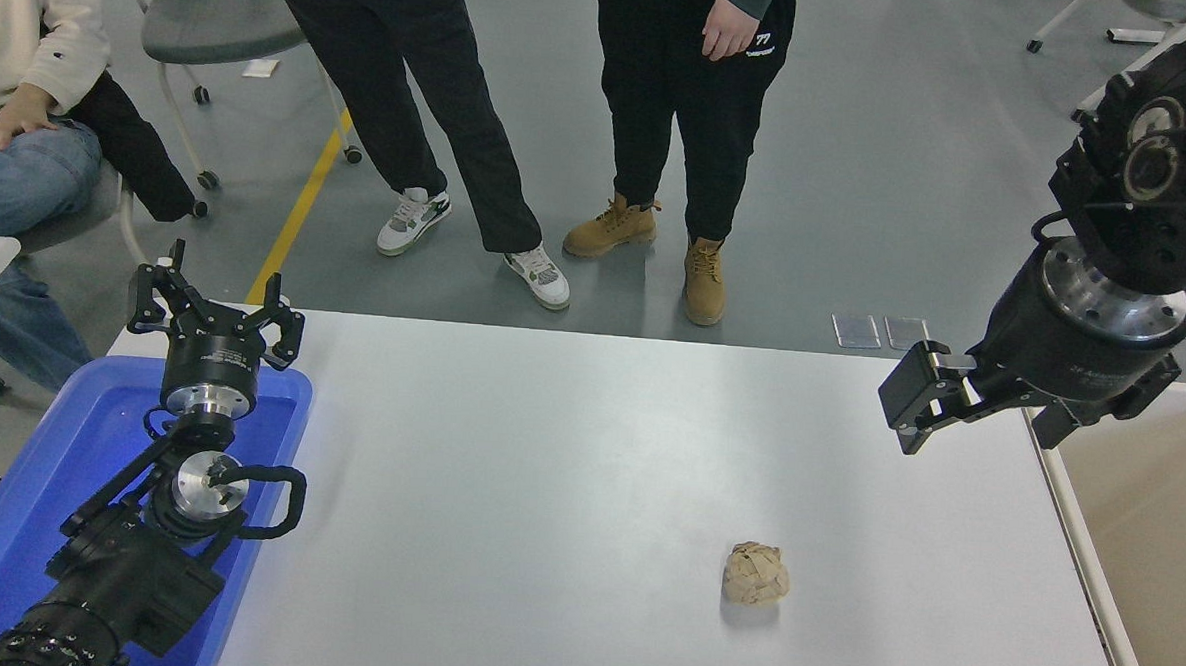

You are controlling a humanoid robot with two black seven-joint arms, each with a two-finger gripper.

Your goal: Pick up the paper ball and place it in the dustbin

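Observation:
The paper ball [756, 573], tan-brown and crumpled, lies alone on the white table [548, 451], right of centre and toward the near edge. At the table's right side stands the beige dustbin [1145, 517], only partly in the picture. My right gripper [979, 430] hangs in the air over the table's far right corner, open and holding nothing, well above and to the right of the ball. Over the blue tray at the lower left, my left gripper [216, 297] is parked, open and empty.
A bright blue tray [37, 469] sits at the table's left edge under the left arm. Two people stand beyond the far edge [652, 125], and another sits at the upper left [21, 128] beside a wheeled chair [216, 26].

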